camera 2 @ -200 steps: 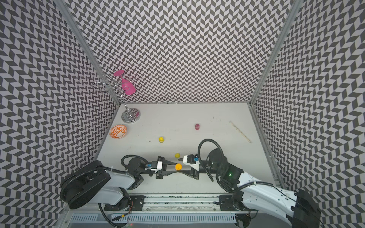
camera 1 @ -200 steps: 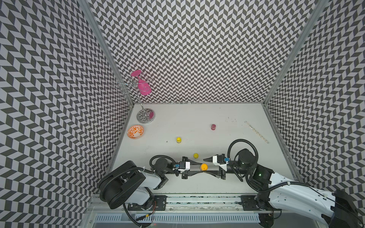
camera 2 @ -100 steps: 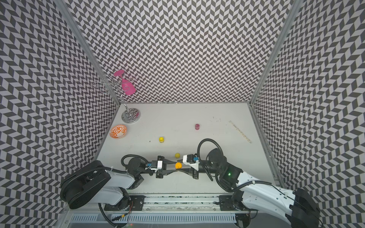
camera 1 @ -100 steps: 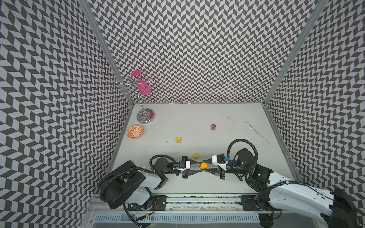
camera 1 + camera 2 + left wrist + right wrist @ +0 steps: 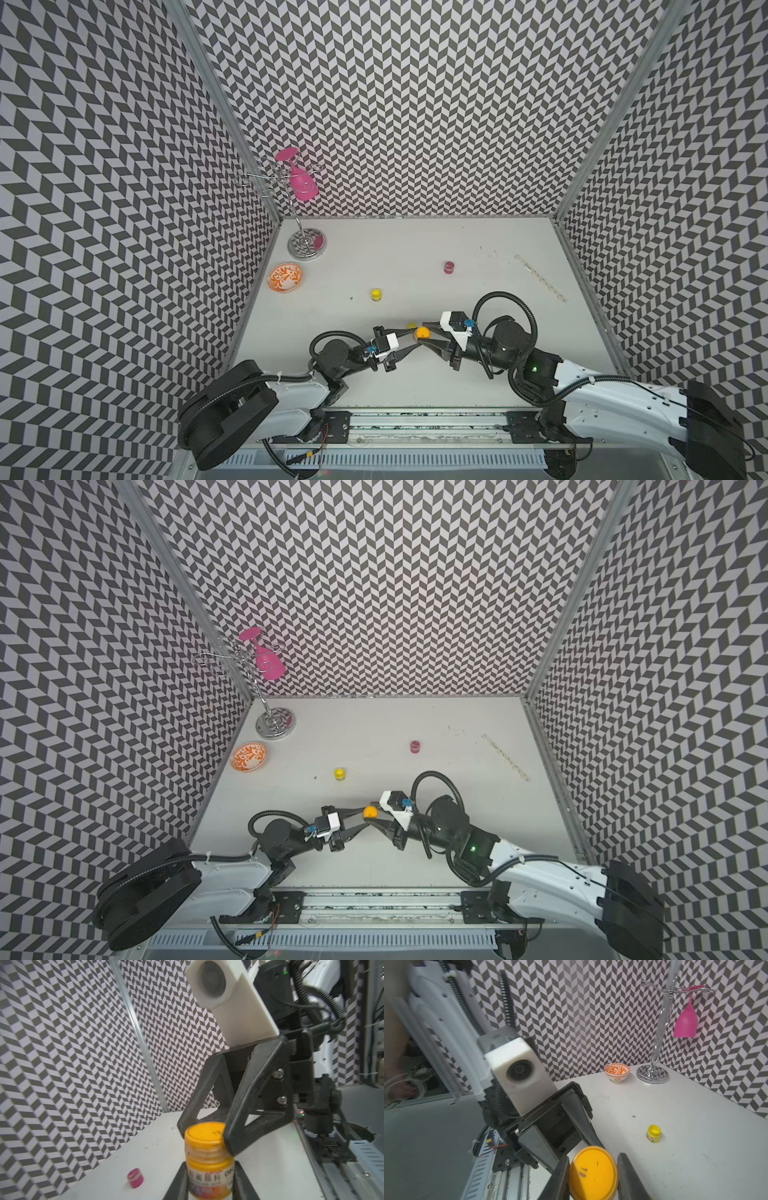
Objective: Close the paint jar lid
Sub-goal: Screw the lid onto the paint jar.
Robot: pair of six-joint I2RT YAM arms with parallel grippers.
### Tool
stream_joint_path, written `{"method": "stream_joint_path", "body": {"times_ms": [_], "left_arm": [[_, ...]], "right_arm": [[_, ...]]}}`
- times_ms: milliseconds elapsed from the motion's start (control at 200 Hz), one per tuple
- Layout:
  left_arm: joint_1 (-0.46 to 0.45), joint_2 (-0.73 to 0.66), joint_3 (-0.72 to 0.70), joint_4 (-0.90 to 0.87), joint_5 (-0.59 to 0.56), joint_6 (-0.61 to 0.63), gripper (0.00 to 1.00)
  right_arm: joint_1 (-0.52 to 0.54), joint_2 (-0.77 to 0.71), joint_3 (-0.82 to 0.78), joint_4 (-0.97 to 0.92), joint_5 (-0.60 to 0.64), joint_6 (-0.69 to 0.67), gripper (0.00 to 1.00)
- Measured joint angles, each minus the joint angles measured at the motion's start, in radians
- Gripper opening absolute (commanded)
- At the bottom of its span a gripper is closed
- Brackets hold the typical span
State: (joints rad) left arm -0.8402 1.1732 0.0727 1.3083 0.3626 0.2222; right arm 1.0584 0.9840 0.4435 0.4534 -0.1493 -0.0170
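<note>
An orange paint jar (image 5: pixel 209 1176) with a printed label stands upright between the fingers of my left gripper (image 5: pixel 209 1185), which is shut on its body. The orange lid (image 5: pixel 204 1134) sits on top of the jar, and threaded neck shows below it. My right gripper (image 5: pixel 592 1176) reaches in from the opposite side and is shut on the lid (image 5: pixel 592 1174), one finger against each side. In both top views the lid (image 5: pixel 422 332) (image 5: pixel 370 811) shows as an orange dot where the left gripper (image 5: pixel 412 338) and right gripper (image 5: pixel 426 332) meet, near the table's front.
A small yellow jar (image 5: pixel 376 295) and a dark pink jar (image 5: pixel 448 267) stand mid-table, and another yellow thing (image 5: pixel 411 325) peeks out just behind the grippers. At the back left are an orange-patterned bowl (image 5: pixel 284 277) and a chrome stand (image 5: pixel 306 245) holding a pink glass (image 5: pixel 303 187). A pale stick (image 5: pixel 539 277) lies at the right.
The right gripper's jaws have closed in on the lid. In the top views both grippers and the jar have shifted a little away from the front rail.
</note>
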Motion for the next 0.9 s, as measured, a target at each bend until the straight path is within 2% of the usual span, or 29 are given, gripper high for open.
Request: {"method": "stream_joint_path", "body": {"times_ms": [230,426,491,606,691,801,901], "left_arm": [[-0.048,0.034,0.0,-0.002,-0.3,0.15,0.24],[-0.075,0.153,0.057,0.047,-0.561,0.289,0.24],[-0.09,0.195,0.06,0.09,-0.61,0.326,0.25],[-0.109,0.22,0.06,0.116,-0.632,0.357,0.24],[-0.116,0.218,0.06,0.121,-0.631,0.363,0.24],[-0.124,0.217,0.06,0.127,-0.628,0.364,0.24],[-0.098,0.211,0.079,0.137,-0.703,0.355,0.25]], "right_arm": [[0.067,0.155,0.066,0.051,0.285,0.189,0.1],[0.098,0.324,0.195,0.038,0.534,0.362,0.1],[0.109,0.344,0.203,0.042,0.579,0.411,0.12],[0.123,0.336,0.187,0.047,0.615,0.465,0.18],[0.13,0.321,0.18,0.045,0.626,0.482,0.25],[0.134,0.303,0.175,0.032,0.626,0.494,0.49],[0.166,0.275,0.147,-0.011,0.594,0.514,0.64]]}}
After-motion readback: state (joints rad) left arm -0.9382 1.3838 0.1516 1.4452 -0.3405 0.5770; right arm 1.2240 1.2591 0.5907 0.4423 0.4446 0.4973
